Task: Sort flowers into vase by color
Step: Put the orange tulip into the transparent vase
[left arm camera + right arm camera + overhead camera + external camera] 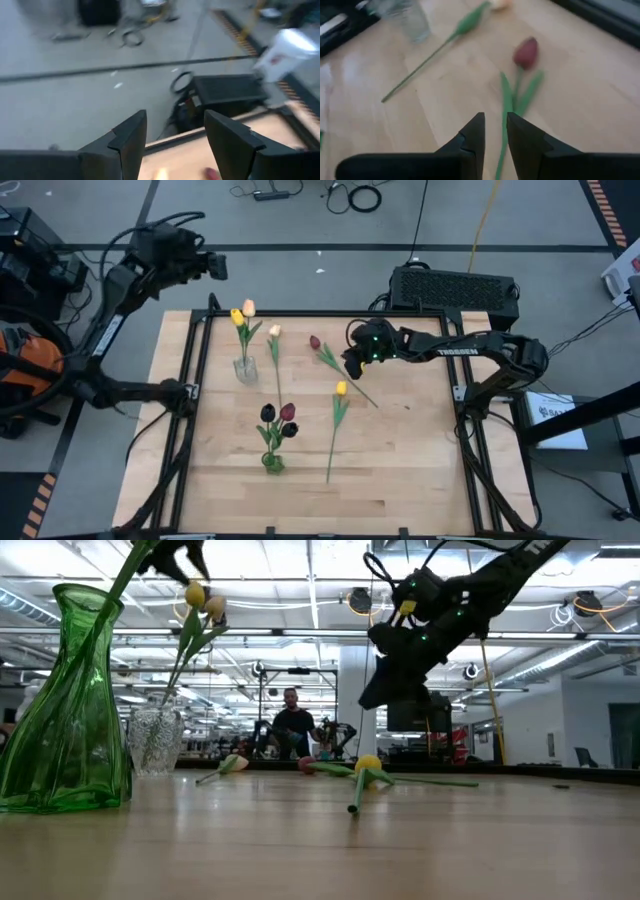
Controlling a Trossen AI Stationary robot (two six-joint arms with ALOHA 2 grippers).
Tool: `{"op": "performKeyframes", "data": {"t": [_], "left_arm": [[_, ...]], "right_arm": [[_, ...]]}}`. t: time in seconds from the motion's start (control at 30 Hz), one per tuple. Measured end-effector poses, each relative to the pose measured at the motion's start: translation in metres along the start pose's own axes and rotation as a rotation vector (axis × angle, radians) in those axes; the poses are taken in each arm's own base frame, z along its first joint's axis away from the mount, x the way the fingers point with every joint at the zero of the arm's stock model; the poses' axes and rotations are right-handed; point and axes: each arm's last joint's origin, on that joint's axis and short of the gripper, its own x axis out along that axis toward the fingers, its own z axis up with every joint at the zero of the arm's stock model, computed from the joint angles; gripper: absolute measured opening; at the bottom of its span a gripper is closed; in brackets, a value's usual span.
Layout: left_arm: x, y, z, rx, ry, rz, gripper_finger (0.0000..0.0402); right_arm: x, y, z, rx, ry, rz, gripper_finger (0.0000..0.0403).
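A clear vase (245, 368) holds a yellow and a peach tulip. A green vase (273, 463) holds dark maroon tulips. Three tulips lie flat on the table: a cream one (274, 332), a dark red one (314, 341) and a yellow one (341, 388). My right gripper (350, 365) hovers above the red tulip's stem (506, 100). Its fingers are narrowly open (494, 131), and the low view shows it raised off the table (385, 680). My left gripper (175, 135) is open and is moving beyond the table's far left corner (215, 265).
A black metal frame (200, 380) borders the wooden table. A black box (455, 285) sits behind the far edge, near the right arm. The near right part of the table has open wood. A person (290, 725) sits far back in the room.
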Motion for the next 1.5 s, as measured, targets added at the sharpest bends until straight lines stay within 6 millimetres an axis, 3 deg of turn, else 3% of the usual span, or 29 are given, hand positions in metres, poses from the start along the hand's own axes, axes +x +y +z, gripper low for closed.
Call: {"op": "performKeyframes", "data": {"t": [0.2,0.37,0.6,0.87,1.2,1.37,1.5], "left_arm": [[-0.027,-0.03,-0.011,0.106,-0.019,-0.175,0.0206],[-0.043,-0.049,-0.021,0.19,-0.009,-0.293,0.0206],[-0.074,-0.05,-0.027,0.153,-0.079,-0.28,0.0206],[-0.095,-0.046,-0.03,0.125,-0.118,-0.318,0.0206],[-0.094,-0.043,-0.036,0.151,-0.066,-0.277,0.0206],[-0.094,-0.042,-0.037,0.158,-0.062,-0.252,0.0206],[-0.094,-0.042,-0.037,0.162,-0.065,-0.248,0.0206]], "right_arm": [[0.04,0.006,0.001,-0.067,0.001,0.229,0.0011],[0.078,0.022,0.026,-0.197,-0.023,0.317,0.0006],[0.137,0.046,0.057,-0.278,-0.05,0.395,0.0001],[0.191,0.067,0.045,-0.28,0.0,0.428,0.0001],[0.229,0.077,0.024,-0.224,0.149,0.369,0.0],[0.23,0.073,0.023,-0.203,0.295,0.297,0.0],[0.219,0.061,0.024,-0.147,0.429,0.25,0.0]]}}
